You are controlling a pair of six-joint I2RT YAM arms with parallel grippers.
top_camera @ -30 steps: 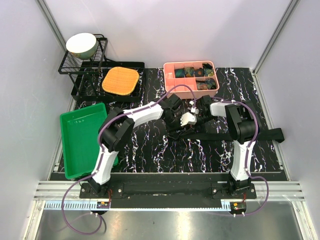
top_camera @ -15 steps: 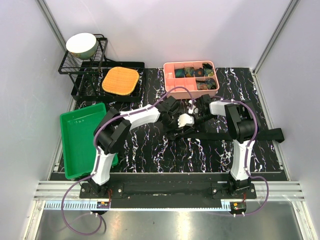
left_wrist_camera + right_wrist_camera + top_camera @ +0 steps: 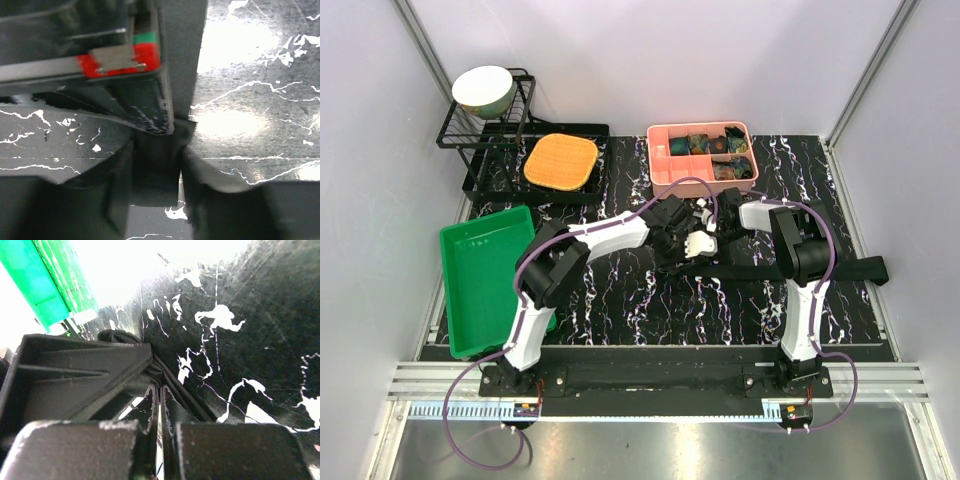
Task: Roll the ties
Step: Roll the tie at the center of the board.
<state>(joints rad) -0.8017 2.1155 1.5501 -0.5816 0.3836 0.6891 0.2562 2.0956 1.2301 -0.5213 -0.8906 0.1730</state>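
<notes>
Top external: black tie (image 3: pixel 855 268) lies left-right across the counter (image 3: pixel 620 300), wide end right.
Left hand (image 3: pixel 157 170) pinches its left end; right hand (image 3: pixel 160 390) is closed beside it.

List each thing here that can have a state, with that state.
Tie: laid out flat, mostly unrolled.
Left pincer: astride the tie's end, grip unclear.
Right pincer: shut.
Box: open, rolled ties inside.
Bowl: resting on rack.
</notes>
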